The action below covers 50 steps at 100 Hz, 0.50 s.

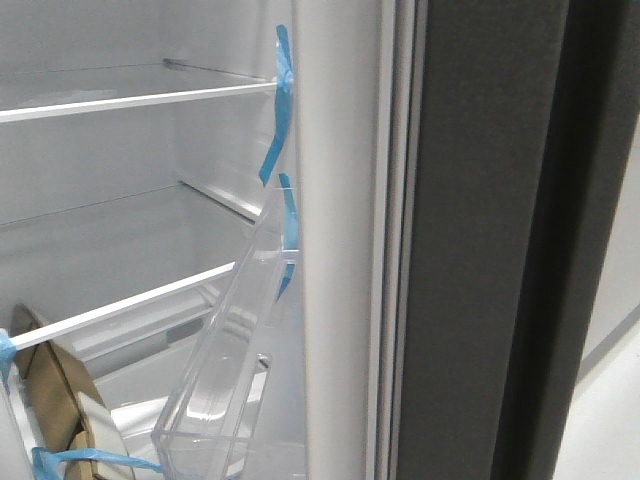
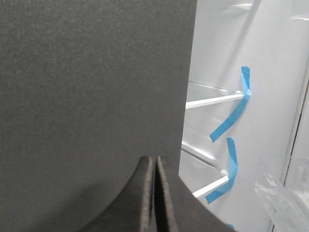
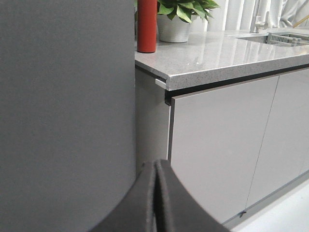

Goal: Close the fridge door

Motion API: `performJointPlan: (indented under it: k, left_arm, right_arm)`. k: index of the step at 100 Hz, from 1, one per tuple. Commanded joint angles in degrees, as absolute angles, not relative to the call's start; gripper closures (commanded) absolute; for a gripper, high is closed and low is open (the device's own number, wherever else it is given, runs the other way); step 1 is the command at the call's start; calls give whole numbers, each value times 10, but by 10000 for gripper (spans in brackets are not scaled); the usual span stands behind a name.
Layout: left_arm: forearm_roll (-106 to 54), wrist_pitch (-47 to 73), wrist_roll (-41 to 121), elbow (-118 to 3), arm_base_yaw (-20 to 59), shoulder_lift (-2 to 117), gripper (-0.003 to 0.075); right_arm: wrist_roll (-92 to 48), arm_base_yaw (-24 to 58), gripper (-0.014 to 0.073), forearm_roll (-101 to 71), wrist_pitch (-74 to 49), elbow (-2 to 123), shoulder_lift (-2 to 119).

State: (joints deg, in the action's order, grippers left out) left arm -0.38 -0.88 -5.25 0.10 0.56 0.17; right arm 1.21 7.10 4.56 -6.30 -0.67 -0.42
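Here, in the front view, the fridge door [image 1: 480, 240] stands edge-on at the right, its matte dark grey outer face turned toward the camera and its white lining [image 1: 335, 200] facing the open cabinet. A clear plastic bin [image 1: 225, 380] hangs tilted off that lining, with strips of blue tape [image 1: 280, 110] on it and on the shelf ends. The white shelves [image 1: 130, 100] inside are plainly exposed, so the door is far from shut. Neither arm shows in this view.

In the left wrist view, the left gripper [image 2: 155, 193] has its jaws pressed together with nothing between them, close in front of the dark grey panel, while the fridge interior and taped shelves open beside it.

In the right wrist view, the right gripper [image 3: 157, 198] also has its jaws closed and empty, beside the same dark panel, with the glossy cabinet fronts [image 3: 217, 145], the speckled countertop [image 3: 217, 55], a red cylinder [image 3: 147, 24] and a potted plant [image 3: 176, 17] beyond.

To push well, I would judge that the closed fingertips should bear flat on the outer face near the free edge, away from the hinge, and sweep steadily toward the cabinet. The tilted bin may foul the shelves as the door swings in.
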Motion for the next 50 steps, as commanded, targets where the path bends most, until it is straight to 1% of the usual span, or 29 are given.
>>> performJointPlan:
  k: [1, 18, 29, 38, 50]
  left_arm:
    - [-5, -53, -55, 17, 11, 13, 741]
    - [-5, -53, -55, 17, 11, 13, 741]
    - [-5, -53, -55, 17, 11, 13, 741]
    - [-5, -53, -55, 17, 11, 13, 741]
    - [-5, -53, -55, 17, 11, 13, 741]
  right_arm:
    - [13, 68, 670, 52, -20, -13, -11]
    - [13, 68, 670, 52, -14, -13, -11]
    - [13, 68, 670, 44, 29, -9, 9]
    - [13, 68, 670, 39, 57, 16, 38]
    - [13, 68, 670, 39, 58, 77, 78]
